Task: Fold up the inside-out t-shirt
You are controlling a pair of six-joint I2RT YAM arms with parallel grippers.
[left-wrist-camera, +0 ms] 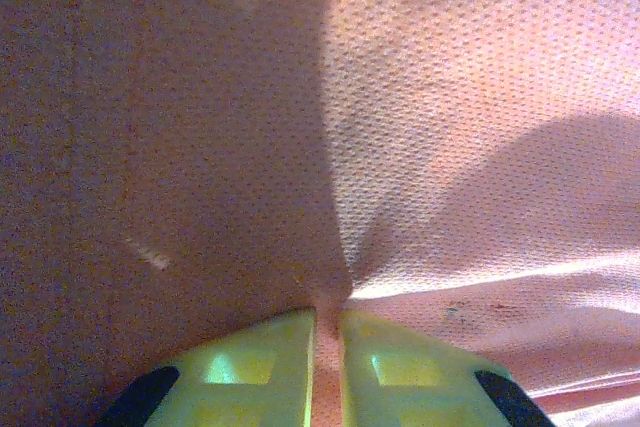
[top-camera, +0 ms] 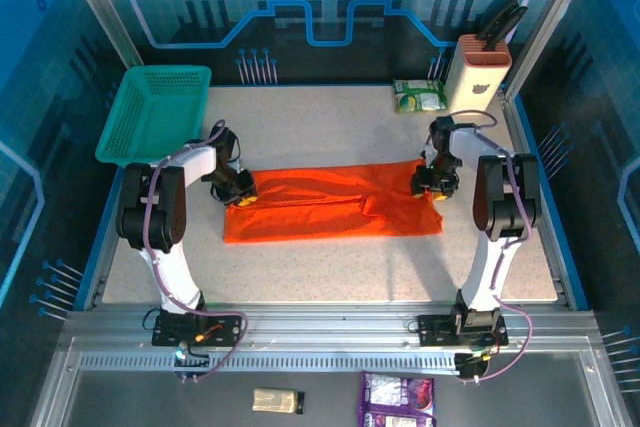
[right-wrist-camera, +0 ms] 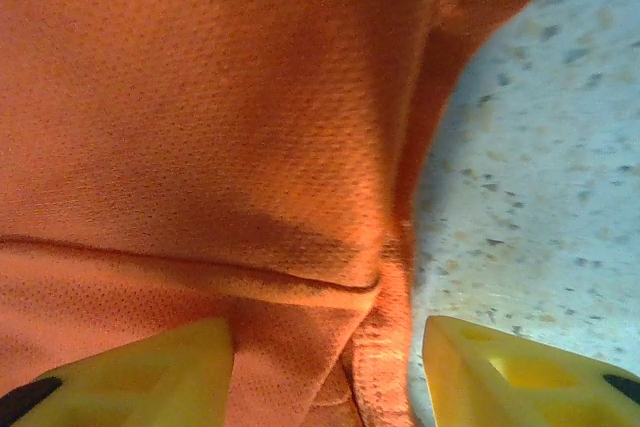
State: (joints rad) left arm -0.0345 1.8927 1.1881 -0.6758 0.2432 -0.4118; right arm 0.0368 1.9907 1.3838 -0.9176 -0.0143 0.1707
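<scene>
**Top external view.** We count two arms, one inside-out t-shirt [top-camera: 335, 202], one teal mesh basket [top-camera: 155, 112], one knife block [top-camera: 478, 72] and one green packet [top-camera: 418, 97]. The t-shirt lies flat on the speckled table [top-camera: 330, 267] as a long orange-red band running left to right across the middle. The left gripper [top-camera: 243, 197] sits at its left end and the right gripper [top-camera: 435, 185] at its far right corner. The basket leans over the table's far left corner. The knife block and green packet stand at the far right, well apart from the cloth. On the near ledge below the arm bases lie two more items, a tan packet [top-camera: 277, 401] and a purple packet [top-camera: 398, 399]. From this height we cannot tell how either pair of jaws stands.

**Left wrist view.** The left gripper [left-wrist-camera: 327, 322] shows its two yellow-green fingers [left-wrist-camera: 250, 367] nearly closed over the t-shirt [left-wrist-camera: 480, 97], with a narrow gap between them. The cloth fans upward from the fingertips in creases, and its fine dotted weave is visible.

**Right wrist view.** The right gripper [right-wrist-camera: 330, 347] has its two yellow fingers [right-wrist-camera: 150, 367] spread wide. The hemmed edge of the t-shirt [right-wrist-camera: 200, 97] lies between them, ungripped. One finger is over cloth, the other over the bare table [right-wrist-camera: 540, 147].
</scene>
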